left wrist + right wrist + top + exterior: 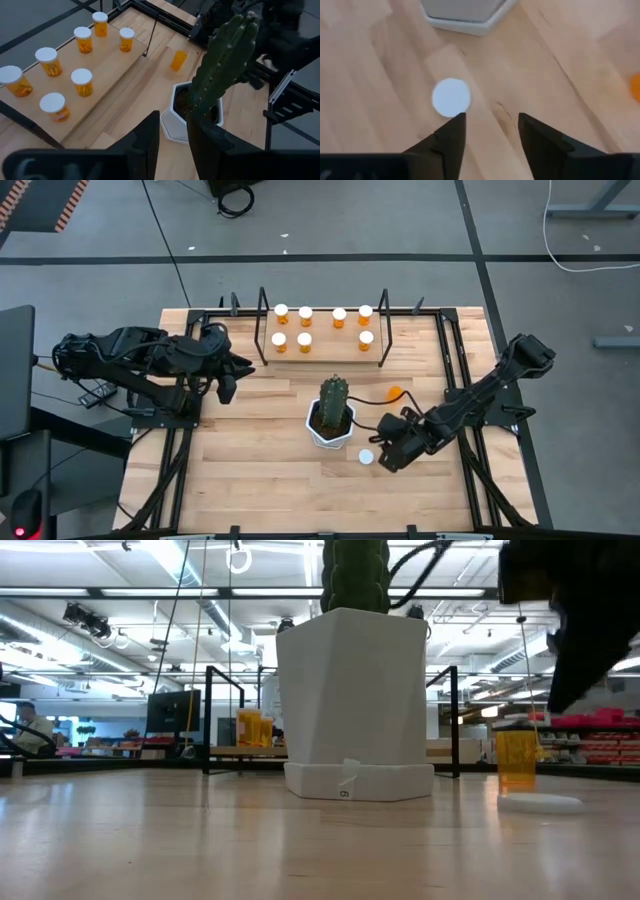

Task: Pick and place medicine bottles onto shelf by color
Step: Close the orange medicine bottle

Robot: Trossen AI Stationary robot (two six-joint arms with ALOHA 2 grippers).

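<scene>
White pot [352, 700] with cactus [334, 401], 7 capped bottles [305, 313] on shelf [322, 356], right gripper [381, 452] released.

Grey floor [400, 220] with dark cables; open hall, ceiling strip lights [170, 555], red shelving [600, 735].

I count seven capped medicine bottles [305, 338] on the one shelf [322, 356]. One uncapped bottle [394, 392] stands on the table, and one loose white cap [366, 457] lies apart. One cactus [333, 402] sits in its pot; anything hidden behind it, I may be missing.
</scene>
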